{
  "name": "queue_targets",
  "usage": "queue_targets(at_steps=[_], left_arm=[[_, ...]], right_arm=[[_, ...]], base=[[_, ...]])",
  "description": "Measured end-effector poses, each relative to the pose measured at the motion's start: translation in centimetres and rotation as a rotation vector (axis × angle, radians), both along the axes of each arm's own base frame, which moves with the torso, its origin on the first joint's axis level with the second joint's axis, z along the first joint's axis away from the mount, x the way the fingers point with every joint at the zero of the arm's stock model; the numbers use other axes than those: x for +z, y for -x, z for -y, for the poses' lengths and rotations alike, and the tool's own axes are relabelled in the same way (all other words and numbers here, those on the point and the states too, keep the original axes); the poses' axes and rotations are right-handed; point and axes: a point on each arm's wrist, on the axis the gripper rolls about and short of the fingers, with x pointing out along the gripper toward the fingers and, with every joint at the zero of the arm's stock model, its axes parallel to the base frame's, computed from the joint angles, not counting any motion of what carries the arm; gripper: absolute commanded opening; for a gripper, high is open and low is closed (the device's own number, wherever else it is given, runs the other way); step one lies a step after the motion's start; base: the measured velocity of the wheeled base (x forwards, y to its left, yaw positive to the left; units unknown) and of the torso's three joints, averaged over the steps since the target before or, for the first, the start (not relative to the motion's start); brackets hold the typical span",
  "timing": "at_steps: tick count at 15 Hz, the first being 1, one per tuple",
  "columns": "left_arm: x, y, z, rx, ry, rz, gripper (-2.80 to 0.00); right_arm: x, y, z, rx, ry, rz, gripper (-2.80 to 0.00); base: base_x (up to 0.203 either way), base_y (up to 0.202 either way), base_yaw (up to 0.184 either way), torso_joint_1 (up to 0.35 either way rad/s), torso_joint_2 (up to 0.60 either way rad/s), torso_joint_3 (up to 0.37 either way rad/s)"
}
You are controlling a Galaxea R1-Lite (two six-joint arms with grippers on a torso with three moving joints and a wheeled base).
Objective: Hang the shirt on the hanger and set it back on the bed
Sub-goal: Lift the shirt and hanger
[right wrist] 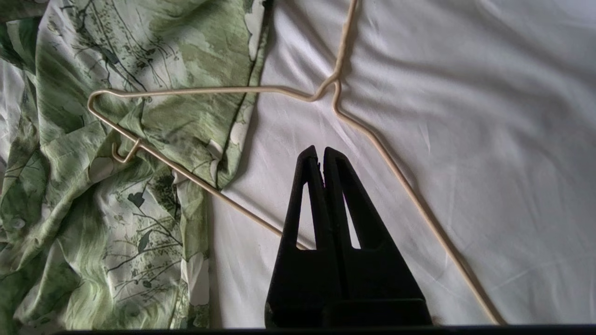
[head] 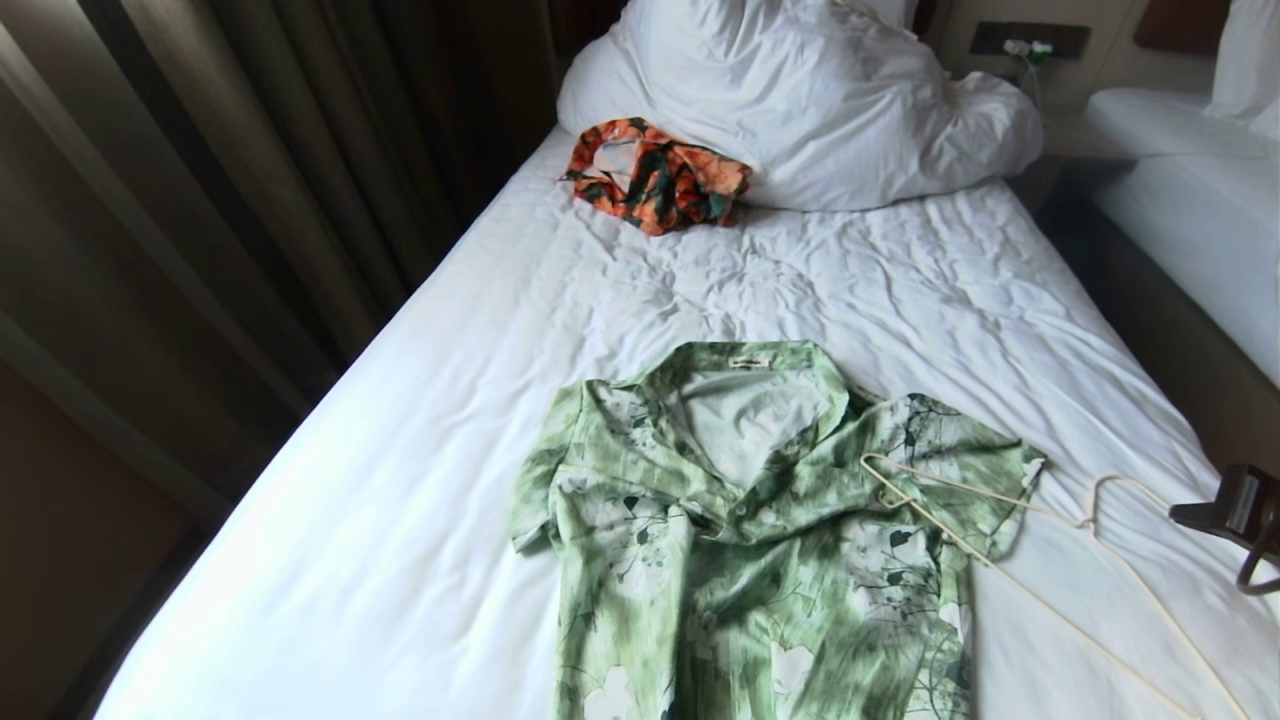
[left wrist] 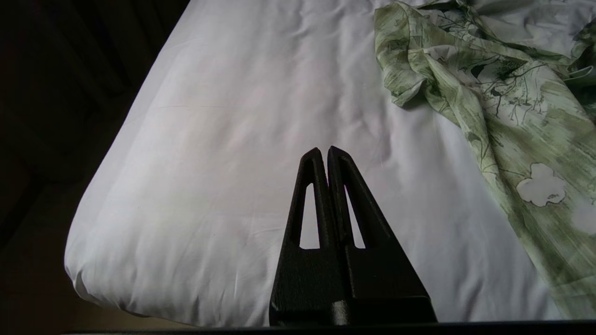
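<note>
On the bed (right wrist: 465,116), the hanger (right wrist: 372,135) lies just beyond the right gripper (right wrist: 322,150), jaws shut and empty, one corner over the shirt (right wrist: 139,56).

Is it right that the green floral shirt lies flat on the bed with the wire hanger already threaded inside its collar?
Not quite. The green floral shirt does lie flat on the bed, but the wire hanger is not inside the collar. It lies on top, one corner over the shirt's sleeve, the rest on the sheet beside it. The right wrist view shows this plainly.
</note>
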Motion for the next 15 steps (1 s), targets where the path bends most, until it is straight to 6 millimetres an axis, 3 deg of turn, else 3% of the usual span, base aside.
queue_targets(at_steps=[7,12,15], left_arm=[[0.0,0.0,0.0,0.000,0.000,0.000,-2.80],[0.0,0.0,0.0,0.000,0.000,0.000,-2.80],[0.0,0.0,0.0,0.000,0.000,0.000,-2.80]], right_arm=[[-2.0,-1.0,7.5,0.179,-0.306,-0.196,-2.80],[-3.9,-1.9,11.1,0.372,-0.382,-0.329,-2.80],[-5.0,-2.5,12.1,0.452,-0.443,-0.373,-2.80]], base=[[0.000,0.000,0.000,0.000,0.00,0.000],[0.000,0.000,0.000,0.000,0.00,0.000],[0.000,0.000,0.000,0.000,0.00,0.000]])
